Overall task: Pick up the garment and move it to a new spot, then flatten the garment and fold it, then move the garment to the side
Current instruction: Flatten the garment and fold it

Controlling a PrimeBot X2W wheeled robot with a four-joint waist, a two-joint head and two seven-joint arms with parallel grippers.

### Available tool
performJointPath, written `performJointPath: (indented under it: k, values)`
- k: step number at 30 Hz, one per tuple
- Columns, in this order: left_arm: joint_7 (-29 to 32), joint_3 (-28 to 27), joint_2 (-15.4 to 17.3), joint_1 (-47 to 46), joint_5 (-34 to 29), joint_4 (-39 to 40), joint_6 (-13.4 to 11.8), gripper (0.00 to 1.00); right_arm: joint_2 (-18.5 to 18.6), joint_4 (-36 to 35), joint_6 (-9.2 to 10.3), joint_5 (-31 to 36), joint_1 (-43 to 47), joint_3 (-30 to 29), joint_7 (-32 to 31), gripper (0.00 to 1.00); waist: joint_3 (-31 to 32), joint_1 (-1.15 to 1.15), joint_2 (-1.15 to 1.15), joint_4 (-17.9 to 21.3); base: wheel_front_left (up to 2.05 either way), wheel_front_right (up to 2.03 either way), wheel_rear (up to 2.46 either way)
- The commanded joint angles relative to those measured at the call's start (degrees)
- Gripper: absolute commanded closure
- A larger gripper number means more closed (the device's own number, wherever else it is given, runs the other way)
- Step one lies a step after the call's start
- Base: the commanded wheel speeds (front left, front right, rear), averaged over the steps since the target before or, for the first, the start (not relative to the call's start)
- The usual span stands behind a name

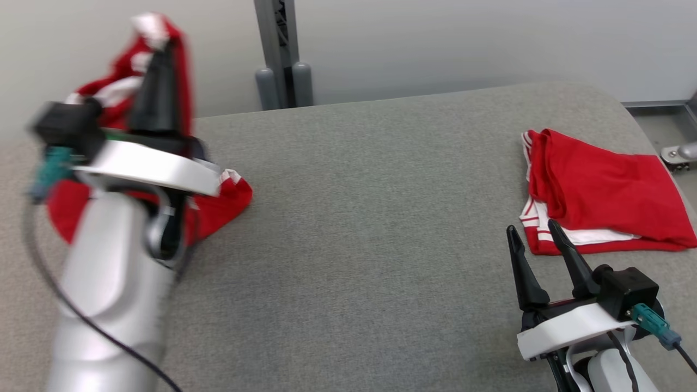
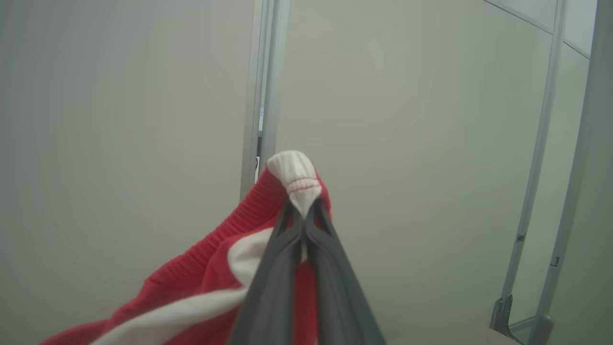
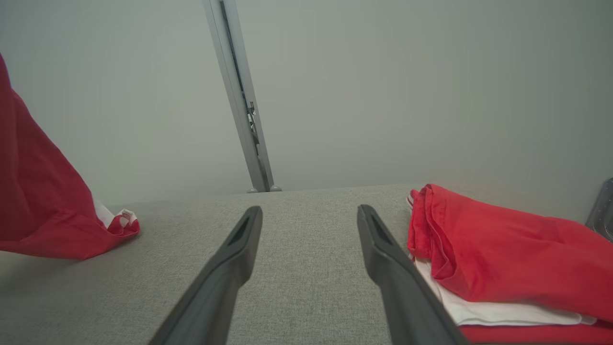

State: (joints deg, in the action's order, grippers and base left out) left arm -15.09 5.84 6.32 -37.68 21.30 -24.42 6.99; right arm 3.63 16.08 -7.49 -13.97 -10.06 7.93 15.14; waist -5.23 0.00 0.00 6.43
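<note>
Soft, diffuse, even light is filling all three views. In the head view, motion blur is smearing the left arm (image 1: 109, 283) and the lifted garment (image 1: 117, 90), while the right gripper (image 1: 532, 226) is reading sharp. In the right wrist view, a faint shadow is lying on the tabletop (image 3: 306, 287) beneath the garment. Wide-angle distortion is bowing the frame posts (image 2: 536, 191) in the left wrist view

on the left, a smooth silvery forearm (image 1: 109, 294) with a thin black cable (image 1: 60, 299). the left gripper (image 1: 161, 51) and right gripper (image 1: 532, 227) each have two long tapering dark fingers (image 1: 569, 256), a curved white plate (image 1: 566, 329), a black box (image 1: 626, 288) and a teal plug (image 1: 650, 321).
</note>
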Motion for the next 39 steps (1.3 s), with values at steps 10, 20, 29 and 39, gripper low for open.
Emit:
performJointPath:
  k: [10, 20, 29, 39]
  values:
    - [1.8, 25.1, -3.3, 3.5, -0.9, -9.2, -1.4, 1.00, -0.5, -0.4, -0.01, -0.7, -3.2, 0.3, 0.0, 0.00, -4.2, 0.00, 0.00, 6.8, 0.00, 0.00, 0.00]
    - [2.1, 46.5, -3.3, 0.8, 6.3, -13.0, -7.7, 1.00, -0.6, -0.4, -0.01, -2.4, -5.2, 0.4, 0.0, 0.00, -7.7, 0.00, 0.00, 11.2, 0.00, 0.00, 0.00]
    - [1.2, 57.9, -3.3, -1.4, 10.1, -13.8, -10.2, 1.00, -0.6, 0.0, -0.01, -3.5, -6.0, 0.6, 0.0, 0.00, -8.3, 0.00, 0.00, 12.8, 0.00, 0.00, 0.00]
    - [1.3, 66.6, -3.3, 0.1, 12.6, -12.5, -9.3, 0.00, -0.6, 0.8, -0.01, -3.5, -5.7, 0.4, 0.0, 0.00, -7.4, 0.00, 0.00, 12.1, 0.00, 0.00, 0.00]
